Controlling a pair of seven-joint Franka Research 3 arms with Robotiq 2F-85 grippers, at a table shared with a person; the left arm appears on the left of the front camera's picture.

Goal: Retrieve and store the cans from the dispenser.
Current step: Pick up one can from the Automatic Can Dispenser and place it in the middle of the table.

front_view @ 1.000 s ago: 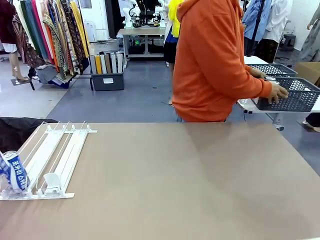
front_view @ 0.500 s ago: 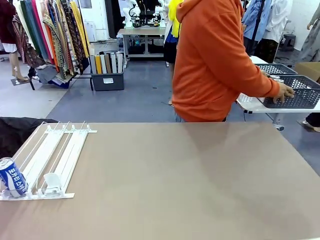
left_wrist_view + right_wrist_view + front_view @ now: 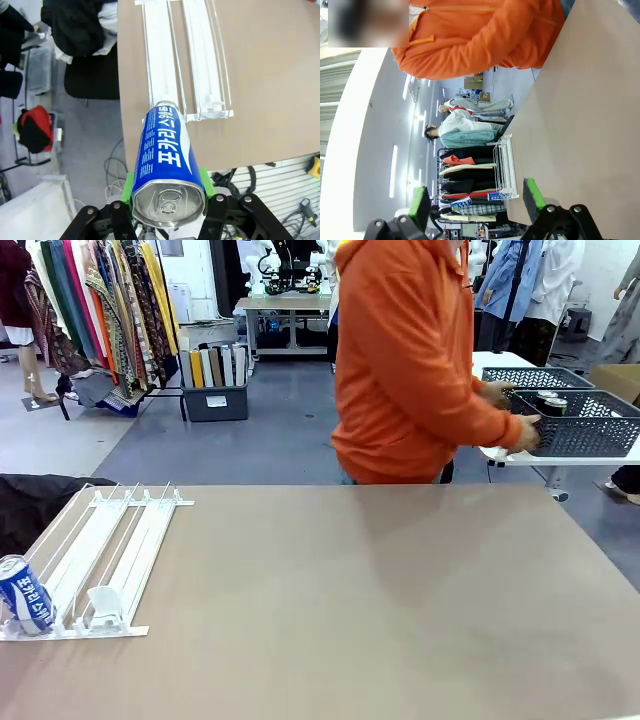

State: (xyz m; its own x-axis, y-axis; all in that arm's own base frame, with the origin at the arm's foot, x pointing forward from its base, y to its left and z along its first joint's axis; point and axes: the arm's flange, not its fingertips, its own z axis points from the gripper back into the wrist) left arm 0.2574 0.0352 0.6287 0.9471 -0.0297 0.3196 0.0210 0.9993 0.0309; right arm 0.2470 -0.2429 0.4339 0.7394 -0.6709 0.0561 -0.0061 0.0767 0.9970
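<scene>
Left gripper (image 3: 167, 186) clamps the blue can (image 3: 165, 145) lengthwise along its fingers (image 3: 205, 181), top wristward; right gripper (image 3: 476, 200) gapes.

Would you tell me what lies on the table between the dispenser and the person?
Nothing; the front view shows bare tabletop between the dispenser and the person.

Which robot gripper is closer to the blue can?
Left. The left gripper is shut right around the blue can, at the dispenser's end. The right gripper is open, far off across the table from it.
</scene>
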